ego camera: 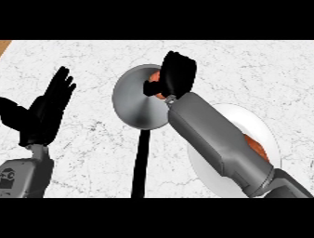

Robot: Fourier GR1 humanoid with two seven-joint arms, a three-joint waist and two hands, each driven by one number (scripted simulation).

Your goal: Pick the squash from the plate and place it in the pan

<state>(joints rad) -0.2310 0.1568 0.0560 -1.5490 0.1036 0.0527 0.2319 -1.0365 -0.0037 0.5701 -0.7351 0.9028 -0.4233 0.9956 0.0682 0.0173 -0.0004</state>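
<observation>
We look down on a white marble counter [269, 74]. At left, our black left hand [40, 114] rests open, fingers up. In the middle, above the round grey metal pan with its long black handle [135, 104], our black right hand [177, 74] curls round the orange squash [157, 76]. At right lies the round white plate [252, 120], partly under the forearm.

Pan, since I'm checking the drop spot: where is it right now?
In the head view, the pan sits mid-counter, between the resting left hand and the white plate; the right hand is over its right edge.
</observation>
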